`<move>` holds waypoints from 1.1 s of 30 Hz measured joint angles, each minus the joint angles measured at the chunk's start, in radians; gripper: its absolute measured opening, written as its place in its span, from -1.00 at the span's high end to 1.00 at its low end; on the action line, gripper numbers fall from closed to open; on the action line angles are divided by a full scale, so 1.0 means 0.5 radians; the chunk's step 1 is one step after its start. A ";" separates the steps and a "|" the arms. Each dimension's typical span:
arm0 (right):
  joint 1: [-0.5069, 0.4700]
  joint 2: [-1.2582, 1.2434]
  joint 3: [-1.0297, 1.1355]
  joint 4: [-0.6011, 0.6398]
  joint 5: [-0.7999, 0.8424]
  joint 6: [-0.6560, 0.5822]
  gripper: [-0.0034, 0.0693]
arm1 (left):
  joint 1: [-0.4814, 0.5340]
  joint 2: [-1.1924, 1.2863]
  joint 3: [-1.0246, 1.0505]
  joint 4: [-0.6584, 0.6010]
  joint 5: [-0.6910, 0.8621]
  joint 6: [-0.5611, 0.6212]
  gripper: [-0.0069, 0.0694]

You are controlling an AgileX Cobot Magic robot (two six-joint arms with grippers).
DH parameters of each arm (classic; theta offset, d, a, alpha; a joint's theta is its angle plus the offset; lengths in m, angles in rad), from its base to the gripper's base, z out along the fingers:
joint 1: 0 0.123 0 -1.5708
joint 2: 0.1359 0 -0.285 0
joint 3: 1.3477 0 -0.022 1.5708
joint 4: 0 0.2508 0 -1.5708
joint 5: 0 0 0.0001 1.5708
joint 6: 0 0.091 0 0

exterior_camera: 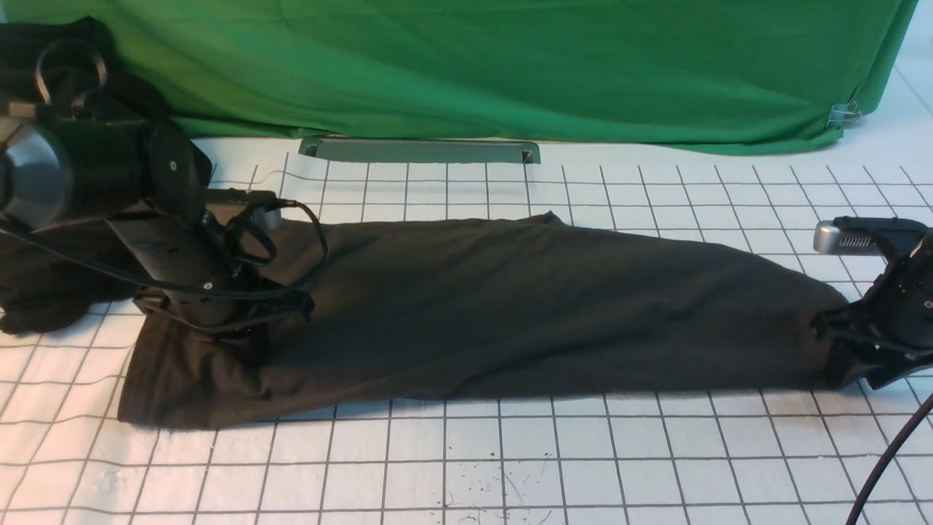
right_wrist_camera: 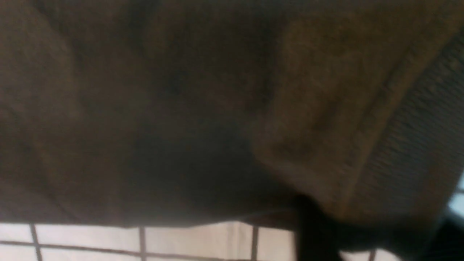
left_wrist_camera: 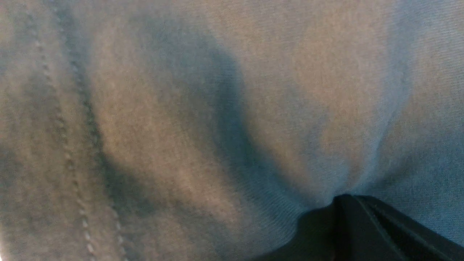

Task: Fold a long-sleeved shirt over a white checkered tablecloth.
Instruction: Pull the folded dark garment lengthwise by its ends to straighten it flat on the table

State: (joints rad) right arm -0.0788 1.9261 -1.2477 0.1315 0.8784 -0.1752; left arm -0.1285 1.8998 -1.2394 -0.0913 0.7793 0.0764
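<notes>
Front view: the long-sleeved shirt (exterior_camera: 510, 313) lies stretched in a long band across the white checkered tablecloth (exterior_camera: 583, 459). The left gripper (exterior_camera: 251, 332) sits on its left end and the right gripper (exterior_camera: 838, 350) is right at the narrow right end.

Left wrist view: the jaws are pinched together on a pucker of shirt fabric.

Right wrist view: pretty blurry. The shirt's ribbed edge drapes over one dark finger (right_wrist_camera: 311, 232), and honestly I can't tell if it's clamped.

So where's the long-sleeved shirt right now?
In the front view the long-sleeved shirt lies stretched across the white checkered tablecloth, the left gripper at its left end and the right gripper at its right end.
</notes>
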 joint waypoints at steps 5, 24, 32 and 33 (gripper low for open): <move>0.000 0.005 -0.084 -0.041 0.109 -0.057 0.78 | 0.002 0.000 0.000 0.030 0.003 -0.004 0.83; 0.013 -0.008 -0.177 -0.428 0.631 0.158 -0.28 | 0.030 -0.215 -0.096 0.144 0.124 -0.049 0.83; 0.015 -0.302 -0.189 -0.420 0.633 0.205 -0.23 | 0.047 -0.327 -0.418 0.201 0.087 -0.079 0.83; 0.015 -0.381 -0.189 -0.410 0.602 0.205 -0.20 | 0.068 -0.294 -0.500 0.201 0.068 -0.102 0.83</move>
State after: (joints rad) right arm -0.0712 1.7355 -1.3424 -0.0737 1.1794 -0.0726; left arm -0.0946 1.7527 -1.4894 0.0094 0.8135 0.0253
